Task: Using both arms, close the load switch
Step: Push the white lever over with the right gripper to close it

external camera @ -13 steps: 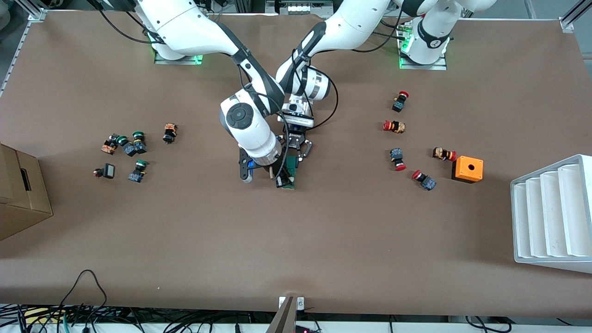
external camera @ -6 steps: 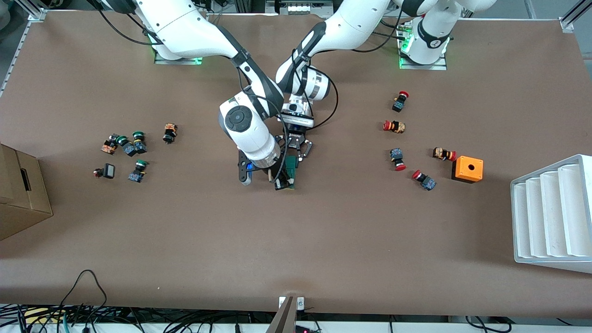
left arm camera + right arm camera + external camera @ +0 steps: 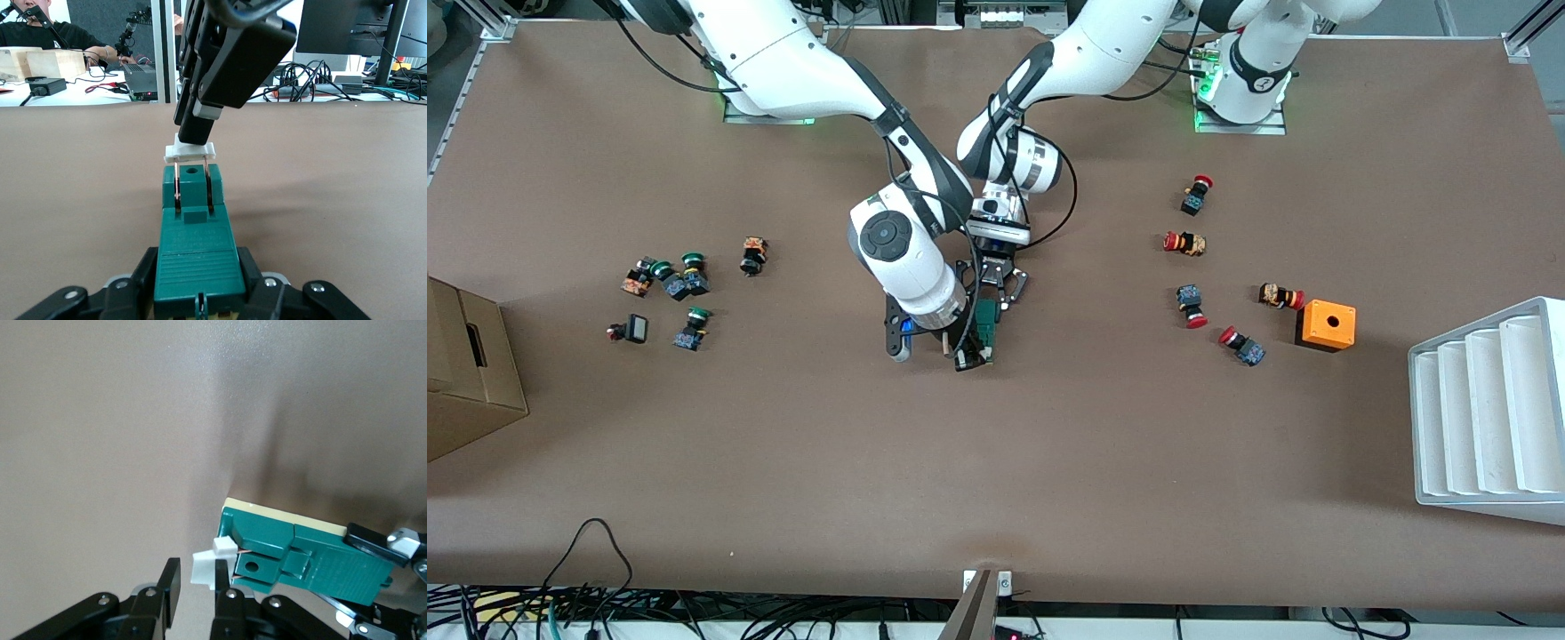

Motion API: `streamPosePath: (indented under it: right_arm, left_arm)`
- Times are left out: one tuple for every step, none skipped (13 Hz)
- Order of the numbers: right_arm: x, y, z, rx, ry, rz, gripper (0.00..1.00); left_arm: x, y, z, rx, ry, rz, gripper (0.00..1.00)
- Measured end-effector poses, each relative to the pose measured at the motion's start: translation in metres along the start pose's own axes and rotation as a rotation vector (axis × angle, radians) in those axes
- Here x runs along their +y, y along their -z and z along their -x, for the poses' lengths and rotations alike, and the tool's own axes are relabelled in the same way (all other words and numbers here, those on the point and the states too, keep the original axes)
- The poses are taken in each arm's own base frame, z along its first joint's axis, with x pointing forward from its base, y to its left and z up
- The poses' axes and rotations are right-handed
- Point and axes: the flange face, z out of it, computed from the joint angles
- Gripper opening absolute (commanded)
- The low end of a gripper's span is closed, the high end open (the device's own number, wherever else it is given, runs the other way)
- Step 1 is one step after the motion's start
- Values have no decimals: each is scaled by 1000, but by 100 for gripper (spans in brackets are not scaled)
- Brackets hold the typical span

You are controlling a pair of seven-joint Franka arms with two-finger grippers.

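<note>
Front view: one green load switch point(image 3: 985, 322) lies mid-frame on the brown worktop point(image 3: 1049, 462). The left gripper point(image 3: 996, 298) clamps it; the right gripper point(image 3: 965, 354) presses one finger against its white end piece point(image 3: 964, 352). Five red-capped buttons point(image 3: 1190, 304) lie near one orange box point(image 3: 1326, 324).

Left wrist view: ribbed green plastic fills the lower centre between closed fingers point(image 3: 143, 280).

Right wrist view: narrow fingers point(image 3: 223, 577) stand apart, one against the white tab, bottom centre.

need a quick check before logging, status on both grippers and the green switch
Left gripper shut on dark-green ribbed load switch. Right gripper part open, one finger against its white end piece. Nothing in the way.
</note>
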Motion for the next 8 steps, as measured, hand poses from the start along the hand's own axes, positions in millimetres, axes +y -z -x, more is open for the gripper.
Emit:
streamPosePath:
  right_arm:
    - [0, -1, 0, 0, 0, 0, 27]
    - [0, -1, -1, 1, -1, 1, 27]
    - [0, -2, -1, 1, -1, 1, 27]
    - [0, -2, -1, 1, -1, 1, 27]
    - [0, -4, -2, 2, -2, 2, 27]
    - [0, -6, -2, 3, -2, 3, 27]
    - [0, -7, -3, 4, -3, 3, 27]
    - [0, -8, -3, 4, -3, 3, 27]
  left_arm:
    - [0, 0, 0, 0, 0, 0, 47]
    - [0, 0, 0, 0, 0, 0, 48]
    - [0, 0, 0, 0, 0, 0, 47]
    - [0, 0, 0, 0, 0, 0, 47]
    - [0, 0, 0, 0, 0, 0, 47]
    - [0, 0, 0, 0, 0, 0, 47]
    - [0, 0, 0, 0, 0, 0, 47]
    - [0, 0, 0, 1, 0, 0, 47]
